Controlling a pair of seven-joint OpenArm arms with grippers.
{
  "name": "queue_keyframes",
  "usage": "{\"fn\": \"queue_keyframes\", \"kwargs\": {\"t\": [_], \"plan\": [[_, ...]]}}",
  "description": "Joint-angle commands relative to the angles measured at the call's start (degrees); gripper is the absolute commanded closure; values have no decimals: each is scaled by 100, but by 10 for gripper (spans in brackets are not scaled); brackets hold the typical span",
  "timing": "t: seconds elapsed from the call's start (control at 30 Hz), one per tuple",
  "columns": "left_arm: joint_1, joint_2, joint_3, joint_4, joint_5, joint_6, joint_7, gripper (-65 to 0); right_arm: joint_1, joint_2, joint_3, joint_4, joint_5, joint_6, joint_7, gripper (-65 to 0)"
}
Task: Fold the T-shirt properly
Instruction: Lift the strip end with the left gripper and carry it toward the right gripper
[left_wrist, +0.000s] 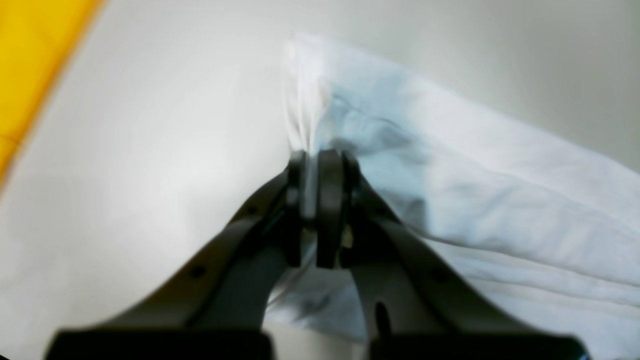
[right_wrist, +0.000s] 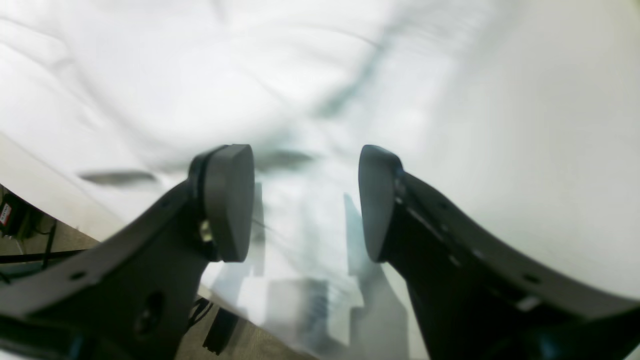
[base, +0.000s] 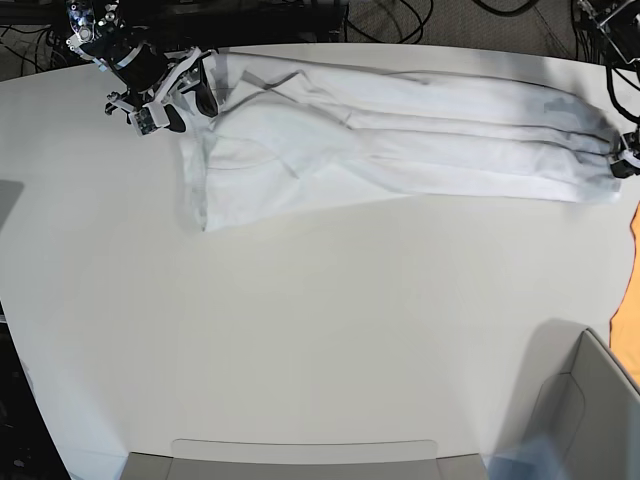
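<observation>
The T-shirt (base: 400, 130) is lying stretched along the table's (base: 300, 340) far edge. One end is being pinched by the left gripper (left_wrist: 316, 165); the right gripper (right_wrist: 305, 200) is being held spread above the other. Next, that end probably needs gripping before folding.

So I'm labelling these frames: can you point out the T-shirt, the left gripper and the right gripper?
T-shirt (base: 400, 140): base view, middle of the folded white fabric.
left gripper (left_wrist: 317, 165): left wrist view, between the fingertips pinching a fabric edge.
right gripper (right_wrist: 305, 200): right wrist view, the gap between its open fingertips.
</observation>
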Motion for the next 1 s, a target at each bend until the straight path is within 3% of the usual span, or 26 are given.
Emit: {"fn": "queue_keyframes", "kwargs": {"t": [0.0,0.13,0.23,0.5,0.6,0.97], "plan": [[-43,11,-68,309,-117,-19,136,0,-5,38,36,116,66,17,133,-332],[273,406,-130,1302,-117,-19,531,0,12,38,1,116,66,17,133,-332],[475,732,-130,1865,-91,-19,540,0,48,38,1,116,66,17,133,-332],[888,1180,-77,3140,-91,-19,593,0,74,38,-8,116,66,17,133,-332],[1064,1417,222,3729,-91,-19,602,0,83,38,-26,116,66,17,133,-332],[1231,2613,925,4072,-108,-19,575,0,135,-85,-26,107,66,17,133,-332]]}}
